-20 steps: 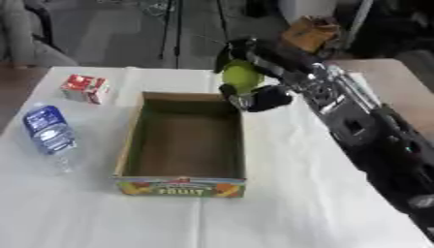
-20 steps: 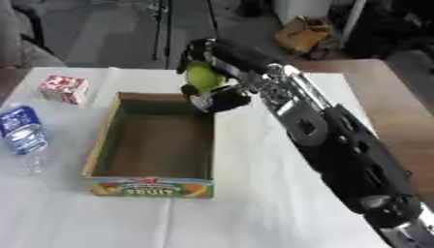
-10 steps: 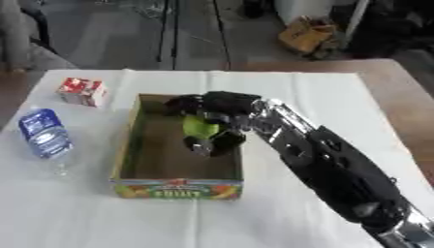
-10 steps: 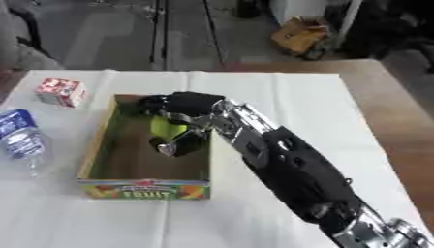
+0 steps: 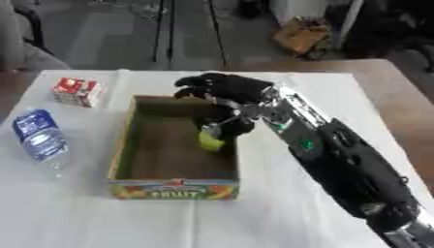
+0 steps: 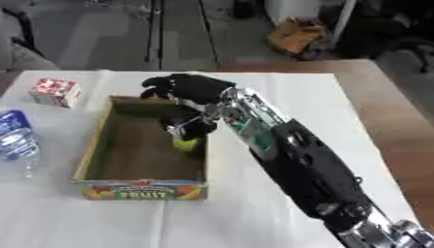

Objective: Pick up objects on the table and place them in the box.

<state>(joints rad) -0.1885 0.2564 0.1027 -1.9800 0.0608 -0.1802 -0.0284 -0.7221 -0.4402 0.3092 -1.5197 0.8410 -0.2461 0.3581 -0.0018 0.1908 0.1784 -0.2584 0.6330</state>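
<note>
A white cloth is covering the table, with a bare floor and stand legs showing beyond its far edge. You are reaching your right hand over the cardboard box, the one printed with fruit on its near wall, and the yellow-green fruit is sitting low inside, against the right wall, just under the thumb. The fingers are spreading out above the far part of the box and do not look curled round the fruit, so you seem to be in the middle of letting it go; whether the thumb is touching it, I cannot tell. Your left hand is not showing in either view. Two things are waiting on the cloth to the left of the box: a small red and white carton near the far corner and a clear water bottle lying beside the left wall. Next you will likely need to lift straight up clear of the box wall before swinging left.
</note>
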